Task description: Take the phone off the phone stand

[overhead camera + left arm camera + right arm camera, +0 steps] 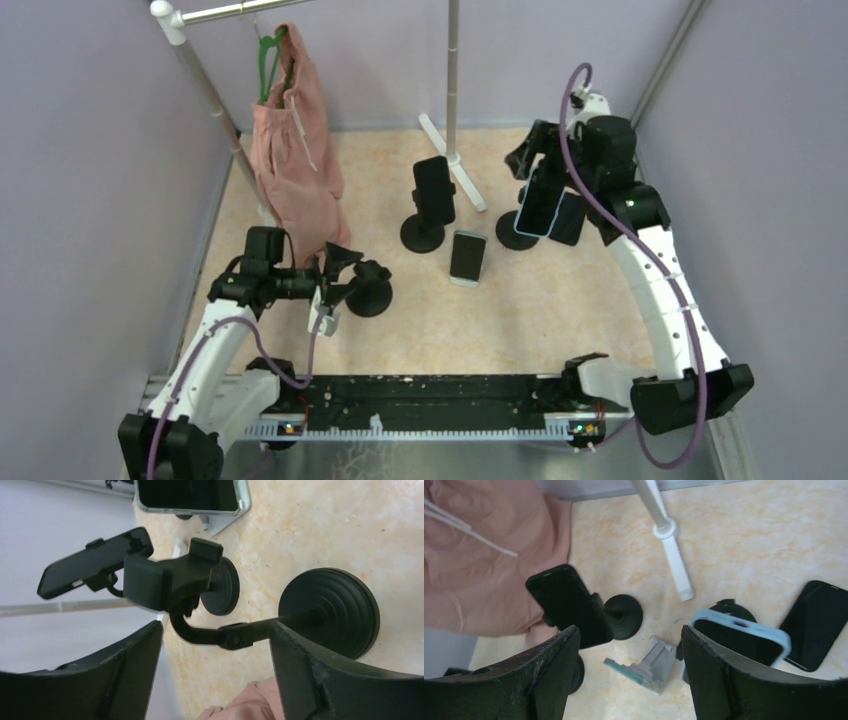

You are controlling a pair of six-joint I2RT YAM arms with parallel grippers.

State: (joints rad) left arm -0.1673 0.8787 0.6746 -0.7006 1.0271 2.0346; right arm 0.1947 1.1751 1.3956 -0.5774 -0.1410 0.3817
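Plainly the right gripper (629, 632) hangs with its fingers spread wide, holding nothing. The blue-cased phone (744, 639) sits just beside one finger, probably on its stand (733, 606), though the mount is hidden. Another phone is already off its stand and lies flat on the table. Next, the fingers need to move away, leaving the blue-cased phone where it is.

The silver phone (190, 495) is cropped by the left wrist view's top edge.
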